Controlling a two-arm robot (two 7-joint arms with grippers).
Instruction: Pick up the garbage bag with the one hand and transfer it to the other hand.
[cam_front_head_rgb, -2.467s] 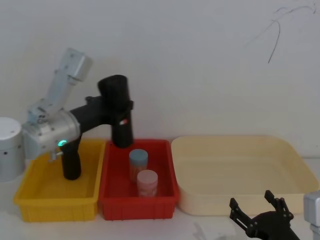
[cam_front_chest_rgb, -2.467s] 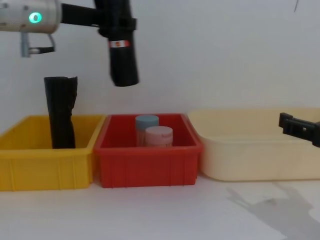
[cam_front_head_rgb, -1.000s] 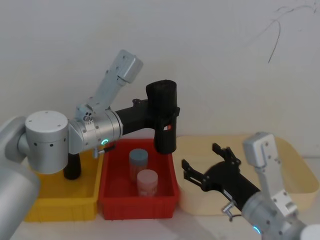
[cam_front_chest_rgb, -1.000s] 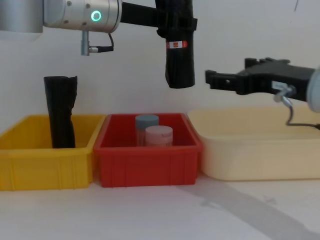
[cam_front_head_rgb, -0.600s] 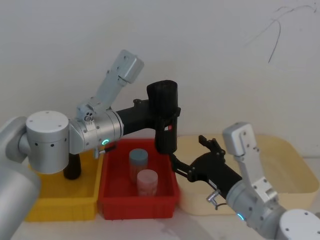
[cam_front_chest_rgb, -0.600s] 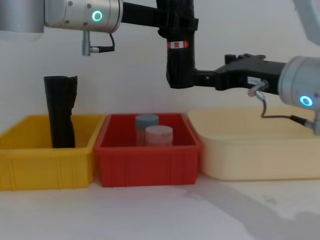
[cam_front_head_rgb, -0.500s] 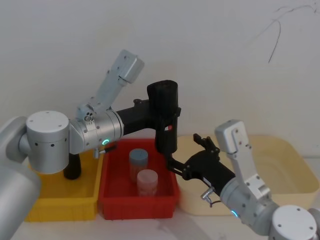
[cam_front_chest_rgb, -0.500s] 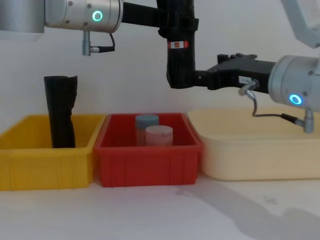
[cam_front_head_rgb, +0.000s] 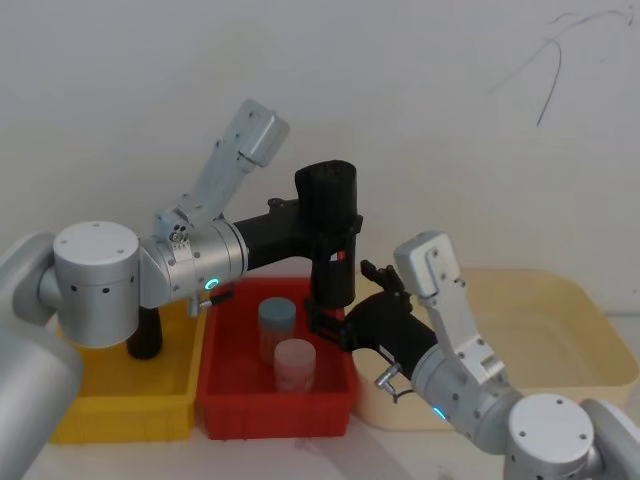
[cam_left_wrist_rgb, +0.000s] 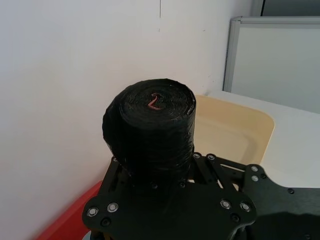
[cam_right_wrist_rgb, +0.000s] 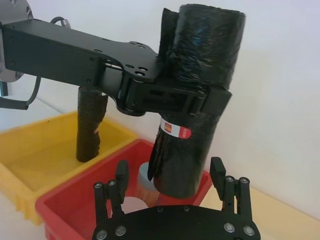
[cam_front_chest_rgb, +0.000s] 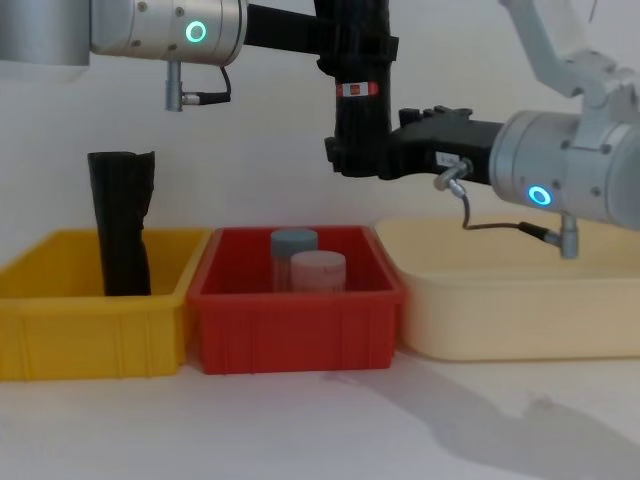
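Your left pincer (cam_front_head_rgb: 335, 232) is clenching the garbage bag (cam_right_wrist_rgb: 205, 55) around its upper half, holding it upright in the air. Just below, your right pincer (cam_right_wrist_rgb: 170, 172) is straddling the bag's lower end, fingers spread and not clamping. You're mid-handover, so I judge the next move is closing the right, then releasing the left. The bag is showing black crinkled film, with a red-and-white label band (cam_right_wrist_rgb: 176, 131) under the left grip.

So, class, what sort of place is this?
Likely a robot test bench: yellow bin and red bin on a white table; left gripper holds the garbage bag, right gripper open around it.
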